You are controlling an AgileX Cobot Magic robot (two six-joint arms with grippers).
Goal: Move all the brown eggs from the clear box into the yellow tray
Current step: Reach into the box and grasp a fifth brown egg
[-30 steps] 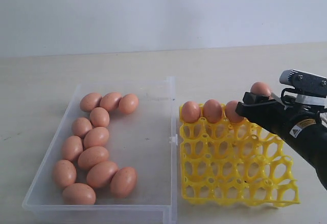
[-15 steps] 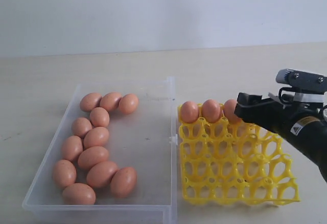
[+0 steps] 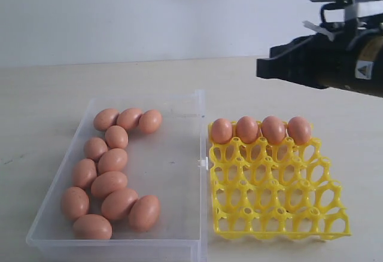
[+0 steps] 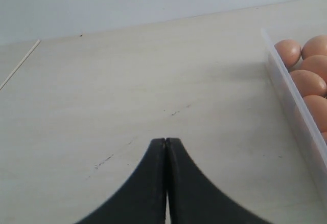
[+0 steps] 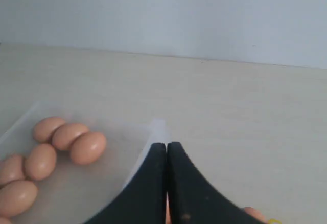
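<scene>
Eggs (image 3: 112, 160), twelve of them, lie clustered along the left side of the box (image 3: 173, 172) on the surface (image 3: 54, 88). Outside the box, near one wall, the left end effector (image 4: 166, 142) hangs over bare surface, fingers pressed together and empty. Just right of the box, the tray (image 3: 269, 235) carries four eggs in its far row. Above its far right corner hangs the right end effector (image 3: 261, 69), fingers together, holding nothing.

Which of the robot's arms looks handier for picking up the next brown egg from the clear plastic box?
Probably left: the left gripper sits low beside the wall of the clear plastic box, by the brown eggs bunched on that side. The right gripper hangs high above the yellow lattice tray, farther away.
</scene>
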